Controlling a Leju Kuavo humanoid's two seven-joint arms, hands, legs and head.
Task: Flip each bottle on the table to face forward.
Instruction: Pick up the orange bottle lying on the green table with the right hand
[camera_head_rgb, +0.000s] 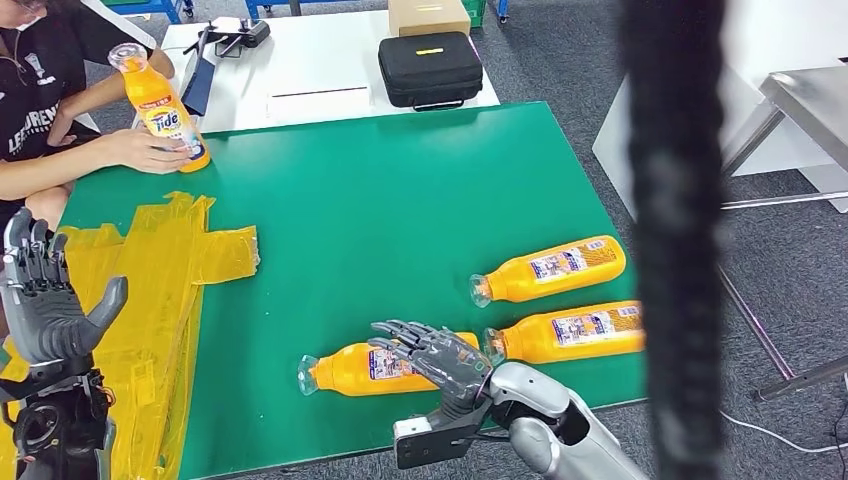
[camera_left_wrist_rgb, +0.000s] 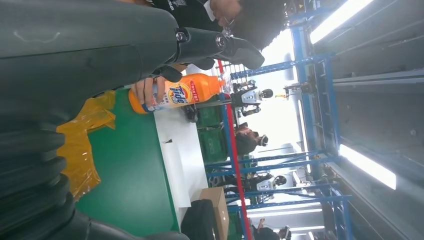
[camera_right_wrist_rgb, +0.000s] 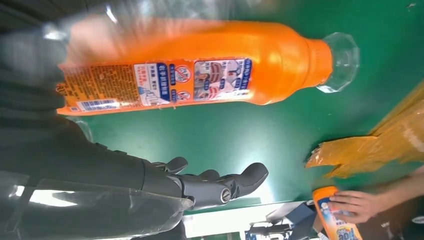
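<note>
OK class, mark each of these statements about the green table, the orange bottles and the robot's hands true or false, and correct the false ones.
1. Three orange bottles lie on their sides near the robot's right hand. True: the nearest bottle, a middle bottle and a far bottle.
2. A person's hand holds an upright bottle at the table's far corner. True.
3. The robot's left hand grips a bottle. False: it holds nothing, fingers apart.
4. The lying bottles show their big front logo. False: they show small-print back labels.
5. The table is blue. False: it is green, with yellow tape on one side.
</note>
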